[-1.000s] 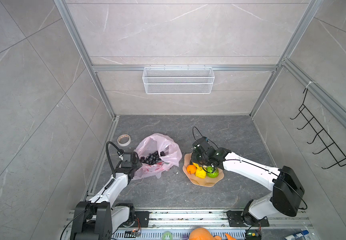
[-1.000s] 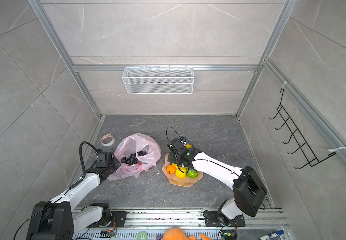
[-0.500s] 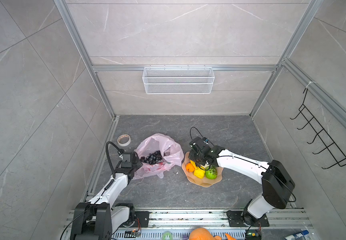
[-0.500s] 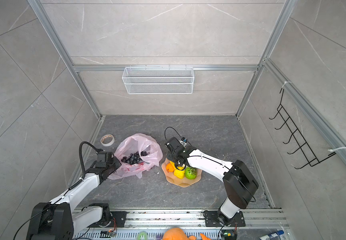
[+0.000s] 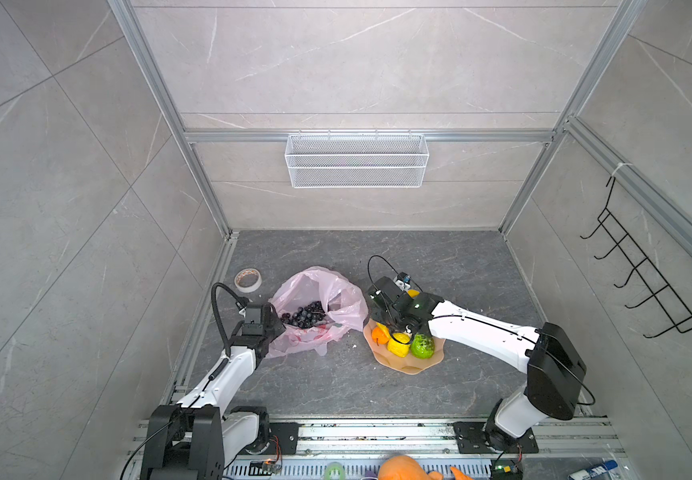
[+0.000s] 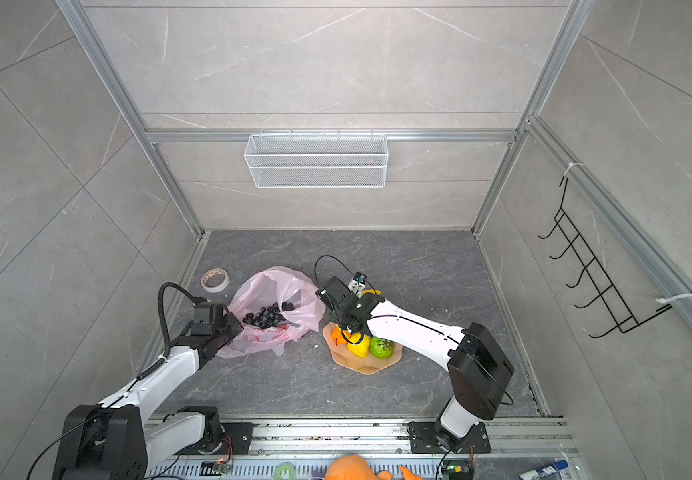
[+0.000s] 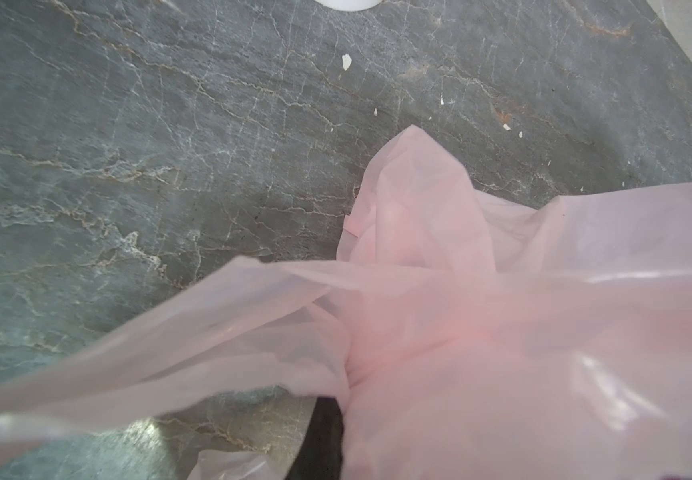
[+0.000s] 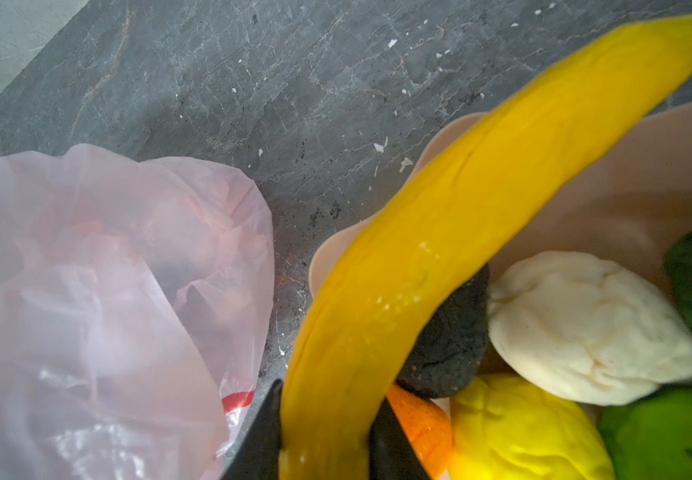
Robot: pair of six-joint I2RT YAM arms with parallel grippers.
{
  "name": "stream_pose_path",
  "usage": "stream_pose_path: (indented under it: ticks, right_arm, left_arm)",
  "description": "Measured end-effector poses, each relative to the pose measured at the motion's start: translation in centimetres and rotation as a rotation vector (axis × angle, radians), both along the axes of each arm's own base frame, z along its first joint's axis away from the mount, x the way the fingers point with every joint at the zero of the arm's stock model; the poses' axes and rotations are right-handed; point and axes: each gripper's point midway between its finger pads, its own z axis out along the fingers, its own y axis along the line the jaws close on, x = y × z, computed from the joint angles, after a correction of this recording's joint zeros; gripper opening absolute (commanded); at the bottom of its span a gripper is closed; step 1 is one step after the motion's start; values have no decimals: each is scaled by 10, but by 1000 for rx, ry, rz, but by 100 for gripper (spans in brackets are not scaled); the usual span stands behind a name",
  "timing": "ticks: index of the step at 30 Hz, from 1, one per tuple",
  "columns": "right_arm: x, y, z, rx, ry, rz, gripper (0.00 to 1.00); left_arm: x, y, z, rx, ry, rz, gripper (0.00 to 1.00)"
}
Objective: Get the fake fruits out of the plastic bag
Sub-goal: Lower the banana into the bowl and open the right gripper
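While my right gripper (image 8: 323, 434) is closed on one end of the yellow banana (image 8: 481, 195), the rest of that fruit stretches over the peach plate (image 8: 610, 178), which sits near the middle of the surface. I judge it is about to be set down with the pieces already out. My left gripper (image 5: 273, 327) is fully closed and pinches the near rim of the plastic bag (image 5: 319, 299), which lies toward the left edge of the surface. I take that grip to be there to hold the mouth open and keep the thin film from sliding.

In both top views the black grape bunch (image 5: 304, 318) lies inside the open bag, not yet taken out. The lemon (image 5: 399, 348), the bumpy green fruit (image 5: 422, 345) and the orange (image 5: 378, 336) sit on the plate. The right wrist view adds what my arm hides from above: a cream piece (image 8: 585, 328) and a dark avocado (image 8: 448, 345) tucked under the banana. The left wrist view gives only gathered pink film over the stone, with no fruit in sight.
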Motion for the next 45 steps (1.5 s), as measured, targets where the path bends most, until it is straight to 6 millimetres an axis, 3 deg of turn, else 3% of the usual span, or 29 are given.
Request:
stream_pose_path:
  ticks: [17, 25, 32, 42, 45]
  right_arm:
    - [-10, 11, -34, -35, 79, 24, 41]
    - [-11, 10, -37, -45, 85, 23, 45]
    - [-10, 2, -19, -52, 41, 11, 53]
    - [-7, -4, 0, -57, -17, 8, 52]
    - [-9, -4, 14, -59, -66, 43, 54]
  left_arm:
    - [0, -1, 0, -5, -2, -5, 0]
    - [0, -1, 0, -6, -2, -5, 0]
    - [1, -1, 0, -6, -2, -5, 0]
    - [1, -3, 0, -8, -3, -15, 0]
    - [1, -3, 0, -2, -4, -27, 0]
